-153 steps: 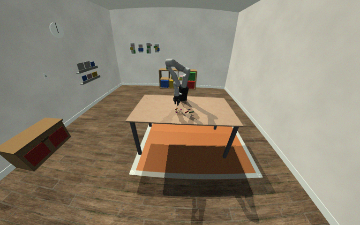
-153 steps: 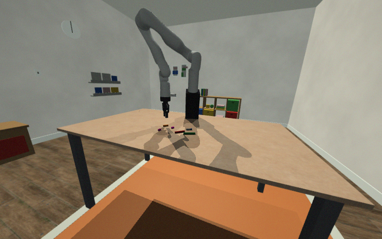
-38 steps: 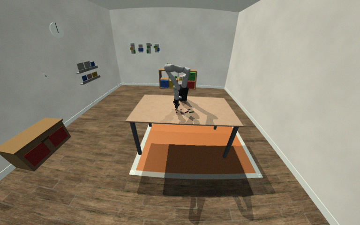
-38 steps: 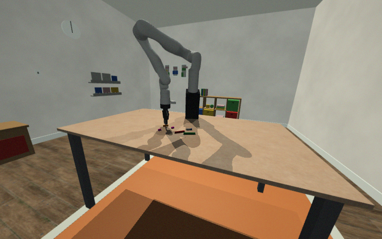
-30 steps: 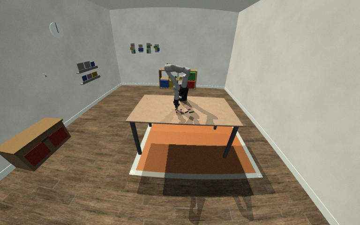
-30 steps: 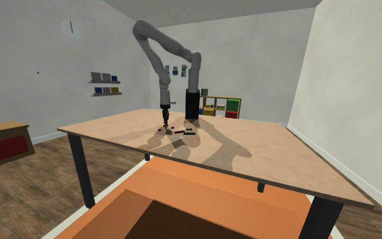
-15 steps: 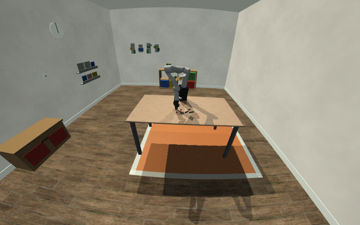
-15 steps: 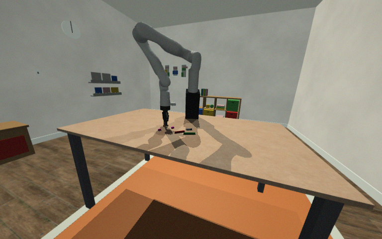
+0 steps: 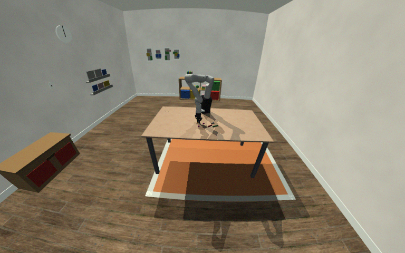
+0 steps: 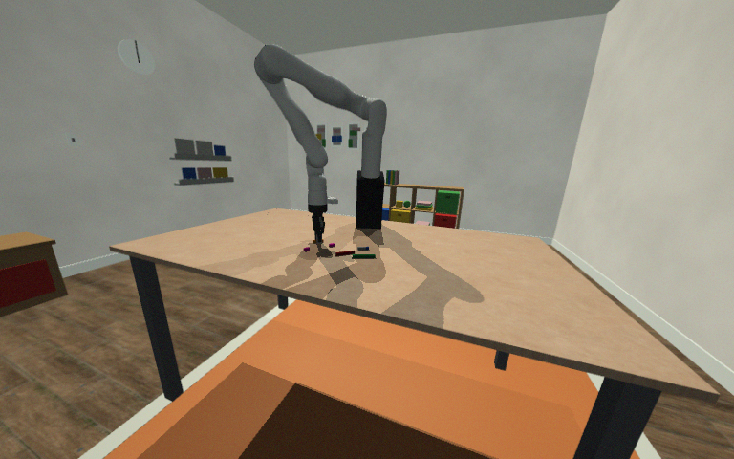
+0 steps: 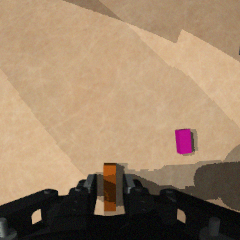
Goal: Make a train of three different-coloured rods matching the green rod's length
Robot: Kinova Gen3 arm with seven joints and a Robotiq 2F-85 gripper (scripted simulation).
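Observation:
My gripper [image 11: 109, 184] [image 10: 318, 241] [image 9: 199, 122] points down low over the table, fingers partly apart. The orange rod [image 11: 110, 192] lies between the fingertips in the wrist view, with a narrow gap on each side. One magenta rod [image 11: 184, 141] lies to its right there. The exterior view shows two magenta rods, one left of the gripper [image 10: 307, 249] and one right of it [image 10: 331, 245]. The red rod [image 10: 344, 252] [image 9: 210, 125] and the green rod [image 10: 363, 256] [image 9: 214, 125] lie farther right. A small grey and blue piece [image 10: 367, 248] lies behind the green rod; its parts are hard to separate.
The wooden table [image 9: 167, 128] [image 10: 216, 232] carries the rods near its middle. The robot's black base [image 10: 369, 200] [image 9: 206, 104] stands behind them. Arm shadows cross the table around the rods. A shelf [image 10: 463, 207] stands beyond the table, by the back wall.

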